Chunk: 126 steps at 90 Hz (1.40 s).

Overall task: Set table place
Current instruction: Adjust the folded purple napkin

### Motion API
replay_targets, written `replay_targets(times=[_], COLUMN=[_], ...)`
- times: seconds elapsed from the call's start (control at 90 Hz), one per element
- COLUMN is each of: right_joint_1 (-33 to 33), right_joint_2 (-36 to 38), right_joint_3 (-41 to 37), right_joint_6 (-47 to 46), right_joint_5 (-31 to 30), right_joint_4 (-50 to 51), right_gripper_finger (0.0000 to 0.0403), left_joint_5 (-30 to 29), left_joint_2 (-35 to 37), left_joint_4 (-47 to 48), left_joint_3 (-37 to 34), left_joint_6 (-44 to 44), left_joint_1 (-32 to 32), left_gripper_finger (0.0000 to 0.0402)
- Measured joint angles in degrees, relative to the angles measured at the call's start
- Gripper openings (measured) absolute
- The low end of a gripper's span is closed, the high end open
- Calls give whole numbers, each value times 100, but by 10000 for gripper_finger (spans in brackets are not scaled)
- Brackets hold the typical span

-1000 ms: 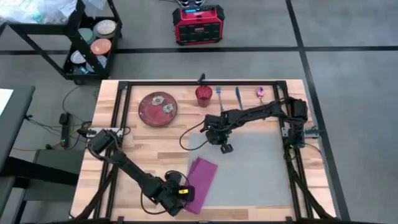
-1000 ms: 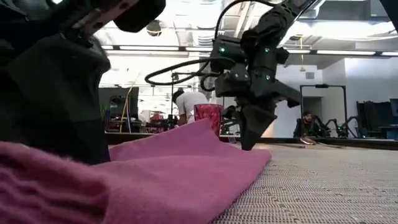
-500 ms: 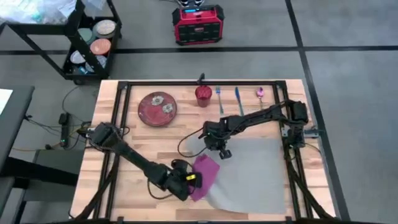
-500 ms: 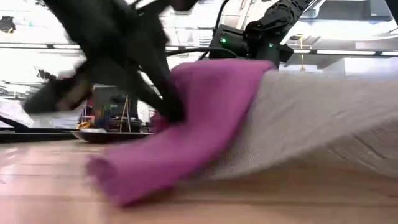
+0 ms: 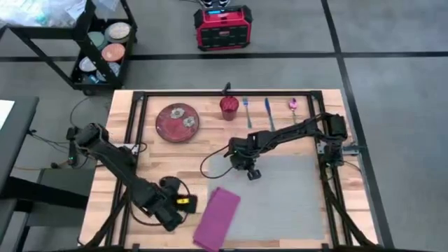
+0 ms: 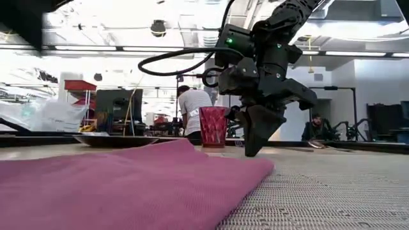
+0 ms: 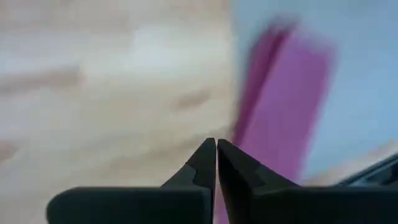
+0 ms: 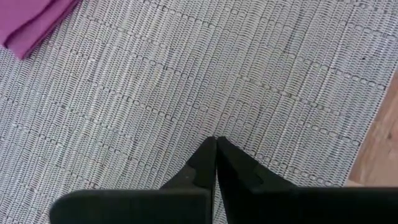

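Note:
The grey placemat (image 5: 283, 199) lies flat on the right half of the wooden table (image 5: 150, 164). A magenta napkin (image 5: 217, 218) lies along the mat's near left edge, partly on it. My left gripper (image 5: 183, 205) is shut and holds nothing; it hovers over bare wood just left of the napkin (image 7: 292, 106). My right gripper (image 5: 253, 173) is shut, point down, at the placemat's far left corner (image 8: 205, 93). A dark red plate (image 5: 177, 122), a red cup (image 5: 229, 107), a fork (image 5: 246, 112), a knife (image 5: 268, 112) and a spoon (image 5: 294, 105) sit along the far side. My right gripper stands with its shut fingertips (image 6: 248, 151) on the placemat's top surface (image 8: 216, 134) near its far left corner. The fingers come from above, pointing down. The mat lies flat on the table under them.
A black shelf cart (image 5: 98, 49) with dishes and a red case (image 5: 222, 26) stand on the floor beyond the far edge. Black frame bars (image 5: 329, 175) run along the table's sides. People show in the room behind, in the low view. Bare wood lies between plate and left gripper.
Half a second ago my left gripper had raised the napkin and the placemat's near left part off the table. It has since come away toward the table's left edge. Mat and napkin lie flat again, the napkin closer to the near edge than before.

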<state>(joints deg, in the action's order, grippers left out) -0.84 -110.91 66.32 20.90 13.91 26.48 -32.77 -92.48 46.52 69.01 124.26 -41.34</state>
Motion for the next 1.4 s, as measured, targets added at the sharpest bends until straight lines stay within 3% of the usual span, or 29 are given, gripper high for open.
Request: replay_targets(times=[0.067, 0.233, 0.367, 0.478, 0.622, 0.767, 0.911, 1.111, 1.4], right_joint_1=[11, -12, -33, -33, -33, -46, -74, -74, -106], right_joint_2=[-2, -2, -4, -4, -7, -17, -17, -17, -14], right_joint_3=[-2, -7, -7, -4, -7, -7, -7, -7, -7], right_joint_6=[2, 14, 12, 9, -32, -51, -56, -49, -49], right_joint_5=[0, 49, 102, 105, 108, 138, 164, 134, 130], right_joint_4=[-24, -44, -11, -22, -53, -225, -236, -245, -256], right_gripper_finger=[0, 0, 0, 0, 0, 0, 0, 0, 0], left_joint_5=[-154, 585, 651, 1307, 2407, 2573, 2727, 3602, 3716], left_joint_2=[-74, -452, -615, -831, -1191, -1275, -1270, -1650, -2253], left_joint_4=[-788, -2194, -1996, -2146, -3263, -4005, -3837, -3760, -2808], left_joint_3=[6, 13, 33, 31, 31, 31, 35, 39, 297], left_joint_6=[-601, -2511, -2717, -3121, -4060, -4506, -4584, -4568, -4857], left_joint_1=[254, 828, 1185, 1490, 1744, 1892, 1985, 2018, 2071], left_gripper_finger=[0, 0, 0, 0, 0, 0, 0, 0, 0])
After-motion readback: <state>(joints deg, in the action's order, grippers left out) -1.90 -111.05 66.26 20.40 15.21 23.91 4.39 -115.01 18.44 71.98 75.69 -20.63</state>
